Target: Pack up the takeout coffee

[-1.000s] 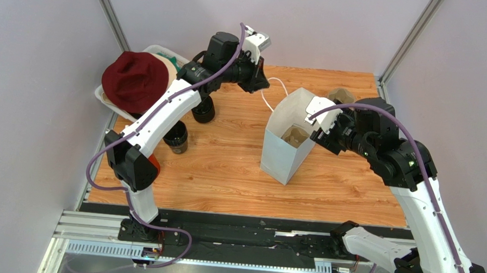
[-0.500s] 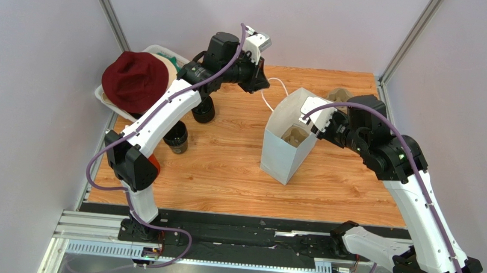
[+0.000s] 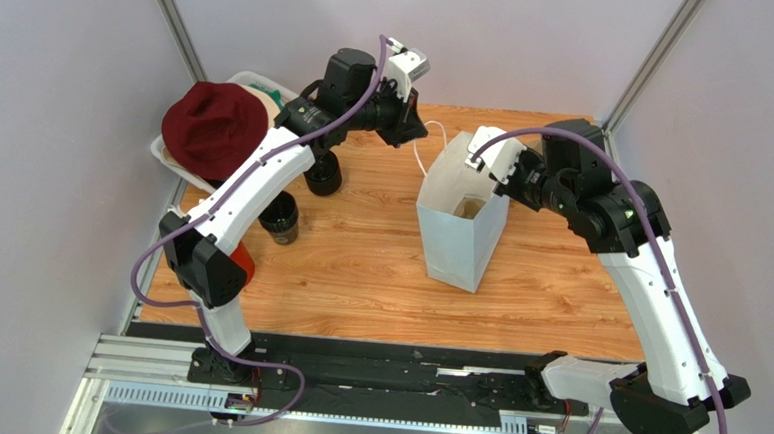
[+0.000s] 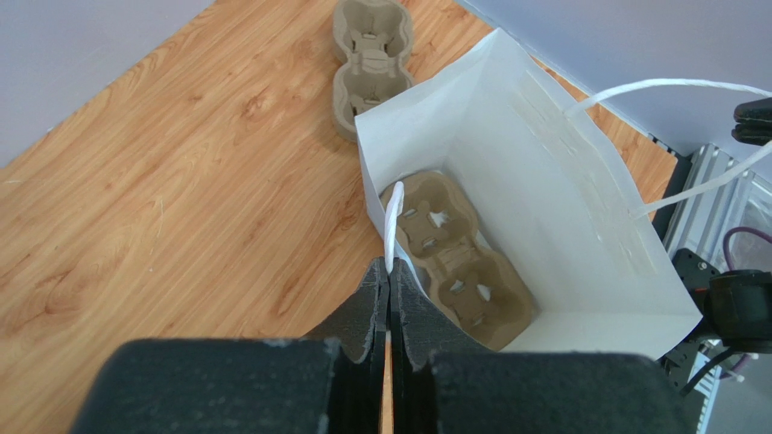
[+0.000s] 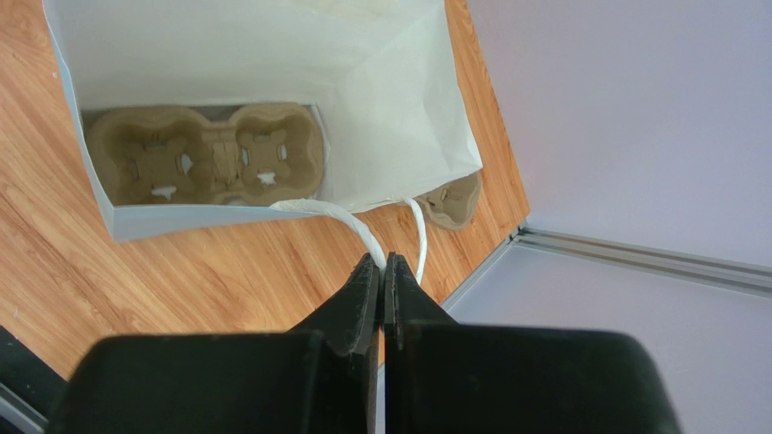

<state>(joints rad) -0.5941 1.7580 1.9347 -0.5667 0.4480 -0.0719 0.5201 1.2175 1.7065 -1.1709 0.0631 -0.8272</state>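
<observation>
Pinching a white string handle apiece, left tool and right tool, upright pale-blue paper bag between them. Small near-black disposable coffee cup on wooden surface, well left of bag.

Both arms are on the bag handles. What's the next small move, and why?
Probably open the left gripper and free it to go for the dark cup. It and the right gripper are each shut on a string handle of the paper bag, which stands open with the pulp tray seated at its bottom. The cup stands outside the bag, on the left gripper's side.
</observation>
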